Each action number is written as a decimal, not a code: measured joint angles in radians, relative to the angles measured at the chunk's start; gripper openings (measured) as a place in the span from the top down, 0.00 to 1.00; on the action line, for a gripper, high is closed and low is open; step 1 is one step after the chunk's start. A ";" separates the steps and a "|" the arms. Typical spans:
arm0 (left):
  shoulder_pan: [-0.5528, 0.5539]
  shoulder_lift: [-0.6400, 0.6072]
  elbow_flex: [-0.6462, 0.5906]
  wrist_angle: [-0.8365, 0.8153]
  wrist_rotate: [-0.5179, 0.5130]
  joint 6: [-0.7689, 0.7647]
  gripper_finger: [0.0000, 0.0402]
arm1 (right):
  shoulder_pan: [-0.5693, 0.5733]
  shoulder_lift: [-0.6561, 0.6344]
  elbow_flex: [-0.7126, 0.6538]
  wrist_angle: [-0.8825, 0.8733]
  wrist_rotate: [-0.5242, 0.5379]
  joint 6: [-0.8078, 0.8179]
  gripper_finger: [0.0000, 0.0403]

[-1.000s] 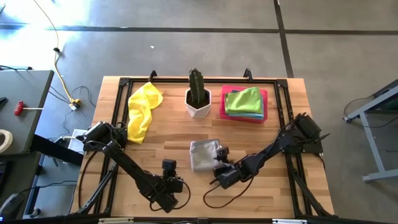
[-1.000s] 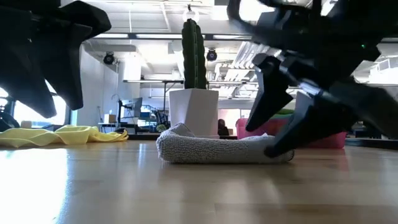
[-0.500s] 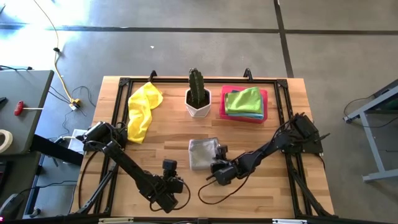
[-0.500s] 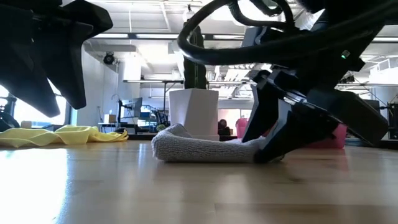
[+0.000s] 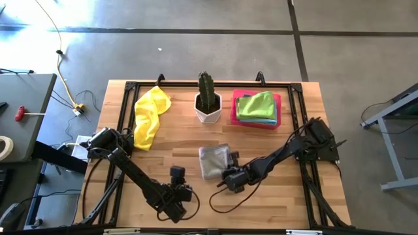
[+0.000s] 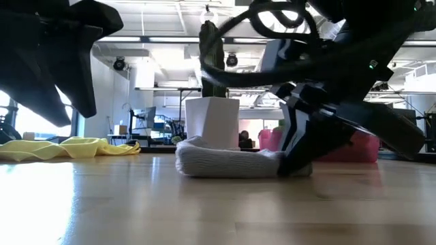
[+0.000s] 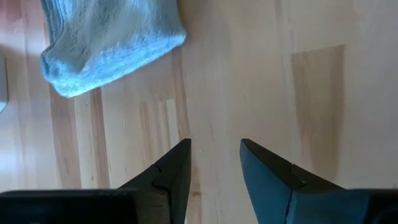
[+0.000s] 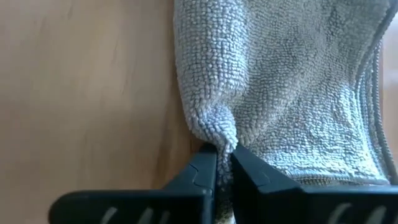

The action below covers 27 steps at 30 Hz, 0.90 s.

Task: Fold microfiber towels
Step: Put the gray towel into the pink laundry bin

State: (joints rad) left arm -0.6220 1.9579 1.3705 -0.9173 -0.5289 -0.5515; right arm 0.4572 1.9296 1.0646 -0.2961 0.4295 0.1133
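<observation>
The right tool (image 8: 222,163) pinches the grey towel's (image 5: 214,161) edge on the counter (image 5: 274,147); the left tool (image 7: 214,168) hovers released nearby

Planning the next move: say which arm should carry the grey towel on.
Right. The right gripper is shut on the grey towel, pinching its folded edge. The left gripper hangs over bare table nearer the front, fingers apart, holding nothing.

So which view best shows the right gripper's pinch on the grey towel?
The right wrist view: the right gripper has its fingers closed on a bunched edge of the grey towel. The high view shows only its place at the towel's corner, the low view a dark side outline against the folded towel, and the left wrist view none of the pinch.
</observation>
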 joint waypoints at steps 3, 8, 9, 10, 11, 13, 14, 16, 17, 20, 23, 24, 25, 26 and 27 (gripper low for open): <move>0.000 0.000 0.000 -0.018 -0.003 -0.018 0.69 | -0.004 -0.036 -0.004 -0.051 -0.019 -0.097 0.99; 0.000 0.000 0.000 -0.044 -0.015 -0.032 0.69 | -0.027 -0.106 0.049 -0.234 0.077 -0.319 0.99; 0.000 0.000 0.000 -0.051 -0.020 -0.032 0.69 | -0.037 -0.109 0.062 -0.282 0.112 -0.388 0.99; 0.000 0.000 0.000 -0.058 -0.029 -0.033 0.69 | -0.047 -0.110 0.071 -0.329 0.147 -0.467 0.99; 0.000 0.000 0.000 -0.062 -0.039 -0.033 0.69 | -0.059 -0.112 0.078 -0.371 0.183 -0.550 0.99; 0.000 0.000 0.000 -0.065 -0.057 -0.032 0.69 | -0.095 -0.114 0.090 -0.405 0.235 -0.695 0.99; 0.000 0.000 0.000 -0.067 -0.069 -0.032 0.69 | -0.116 -0.114 0.093 -0.418 0.252 -0.749 0.99; 0.002 0.000 0.000 -0.071 -0.092 -0.032 0.69 | -0.167 -0.114 0.092 -0.439 0.290 -0.837 0.99; 0.005 0.000 0.000 -0.075 -0.107 -0.031 0.69 | -0.192 -0.114 0.092 -0.441 0.310 -0.873 1.00; 0.018 0.000 0.000 -0.094 -0.141 -0.037 0.69 | -0.256 -0.114 0.092 -0.442 0.373 -0.933 1.00; 0.039 0.000 0.000 -0.117 -0.149 -0.045 0.69 | -0.284 -0.115 0.092 -0.452 0.428 -0.994 1.00; 0.047 0.000 0.000 -0.123 -0.149 -0.048 0.69 | -0.287 -0.115 0.092 -0.453 0.448 -1.022 1.00; 0.053 0.001 0.000 -0.125 -0.149 -0.048 0.69 | -0.289 -0.116 0.092 -0.455 0.469 -1.049 1.00; 0.059 0.001 0.000 -0.126 -0.150 -0.048 0.69 | -0.293 -0.118 0.092 -0.459 0.491 -1.077 1.00; 0.064 0.001 0.000 -0.131 -0.149 -0.048 0.69 | -0.298 -0.120 0.092 -0.465 0.515 -1.106 1.00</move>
State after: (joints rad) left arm -0.5579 1.9587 1.3701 -1.0483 -0.6781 -0.5991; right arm 0.1588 1.8093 1.1569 -0.7607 0.9441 -0.9929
